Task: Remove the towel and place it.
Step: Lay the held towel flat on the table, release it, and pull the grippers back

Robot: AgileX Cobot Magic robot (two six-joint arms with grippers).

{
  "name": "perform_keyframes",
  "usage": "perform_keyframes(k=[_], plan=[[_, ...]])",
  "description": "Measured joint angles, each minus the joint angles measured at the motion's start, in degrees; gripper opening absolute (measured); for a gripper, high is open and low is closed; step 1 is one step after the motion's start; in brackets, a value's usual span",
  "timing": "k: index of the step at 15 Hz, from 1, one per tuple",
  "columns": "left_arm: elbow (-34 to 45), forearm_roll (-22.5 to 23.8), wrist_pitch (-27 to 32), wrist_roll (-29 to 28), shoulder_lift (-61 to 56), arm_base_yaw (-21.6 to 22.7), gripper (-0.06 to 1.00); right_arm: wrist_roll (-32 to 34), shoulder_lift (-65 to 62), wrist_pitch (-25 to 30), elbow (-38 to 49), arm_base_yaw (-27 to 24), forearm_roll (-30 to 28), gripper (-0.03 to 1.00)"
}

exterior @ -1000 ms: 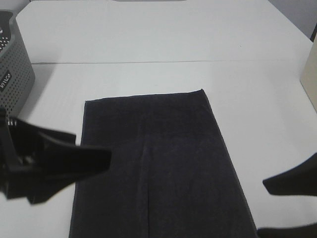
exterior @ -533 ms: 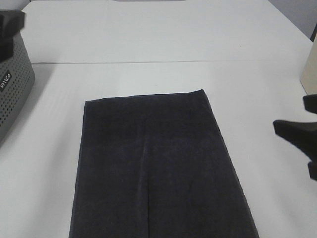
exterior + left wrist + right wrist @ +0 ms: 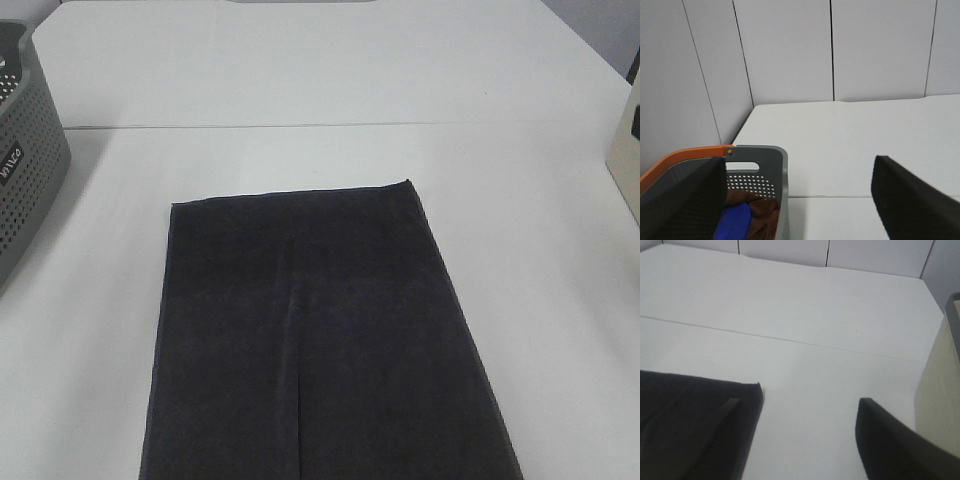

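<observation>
Well left of the towel [image 3: 320, 340], basket's [image 3: 35, 175] label [image 3: 9, 162] is visible; both jaws gape empty.

The left hand [image 3: 799, 210] was held high and pointed nearly level, its two dark fingers [image 3: 910, 200] spread wide with open space between them. The right hand [image 3: 800, 440] was angled downward, its fingers [image 3: 890, 445] likewise parted, gripping nothing.

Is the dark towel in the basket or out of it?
Out: the towel lies flat on the table, apart from the basket.
</observation>
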Motion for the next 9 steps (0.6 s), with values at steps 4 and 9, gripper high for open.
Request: perform_keyframes(k=[4, 9], plan=[[-8.1, -35.6, -17.5, 28.1, 1.9, 18.3, 0.75, 1.3, 14.7, 11.0, -12.2, 0.0, 6.9, 0.63], [-21.8, -93.6, -9.0, 89.0, 15.1, 26.2, 0.75, 23.5, 33.3, 34.0, -30.8, 0.0, -16.9, 0.63]])
